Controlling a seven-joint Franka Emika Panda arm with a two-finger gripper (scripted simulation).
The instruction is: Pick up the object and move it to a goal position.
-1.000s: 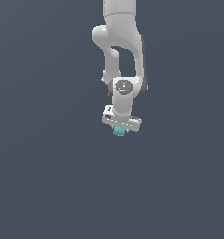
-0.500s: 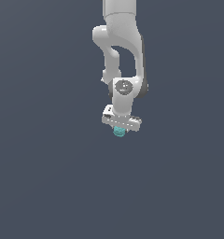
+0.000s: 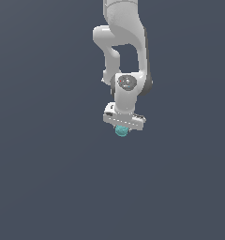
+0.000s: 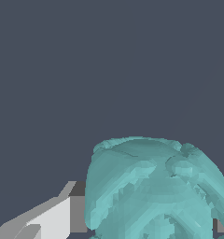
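Object held under the white arm
Tool is closed on it, at 6 o'clock below the wrist, with a finger touching its side so it can be carried

plain dark grey-blue ground, flat, featureless

the exterior view looks from well off the arm, seemingly from high up and facing down onto a plain dark grey ground, far enough back that the arm reaches in from the frame's upper edge and the gripper sits near the middle. the wrist view sits on the arm's end, facing along the fingers, very near, so the teal object fills much of the frame. the 2 views share that object, the finger area and the grey ground.
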